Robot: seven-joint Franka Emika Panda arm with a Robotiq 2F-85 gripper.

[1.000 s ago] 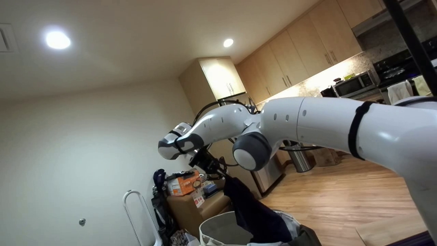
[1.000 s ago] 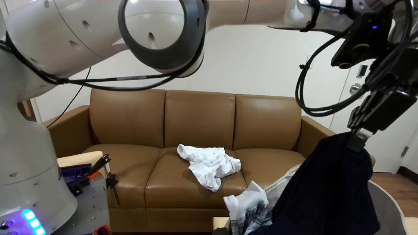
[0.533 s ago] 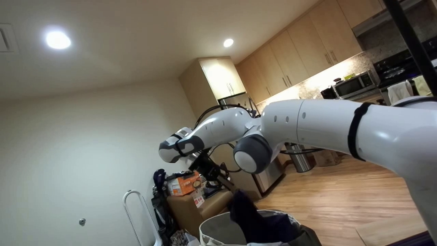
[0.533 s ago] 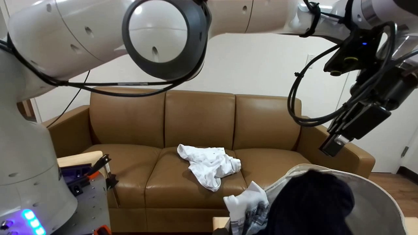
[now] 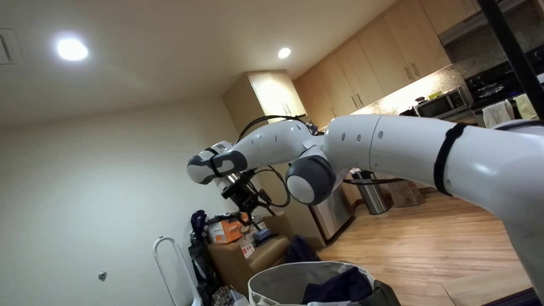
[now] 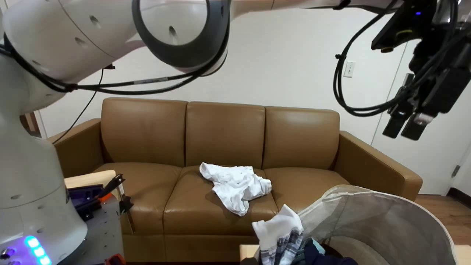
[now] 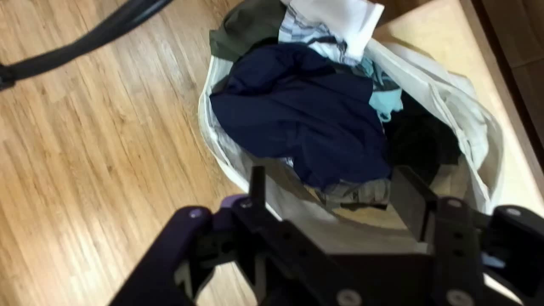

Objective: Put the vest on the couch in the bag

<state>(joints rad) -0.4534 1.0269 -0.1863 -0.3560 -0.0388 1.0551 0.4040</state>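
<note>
The vest (image 7: 306, 114), dark navy and crumpled, lies among other clothes inside the bag (image 7: 335, 225). In both exterior views the bag (image 6: 390, 217) shows its grey-white wall and thick rim, and only part of the vest (image 5: 340, 289) is visible. My gripper (image 6: 401, 134) hangs above the bag, apart from the cloth. In the wrist view the gripper (image 7: 329, 174) is open, with a wide gap and nothing between its fingers. Behind the bag stands the brown couch (image 6: 224, 140).
A white garment (image 6: 237, 186) lies on the couch's middle seat. A white plaid cloth (image 7: 327, 25) and an olive one (image 7: 255, 25) drape over the rim. Inside are light blue (image 7: 386, 102) and black (image 7: 418, 140) cloths. An unidentified dark navy shape (image 5: 299, 248) shows beyond the bag.
A second ago the gripper was shut on the vest, held partly above the bag. The vest has dropped and collapsed inside. The gripper dipped, then rose and opened.
</note>
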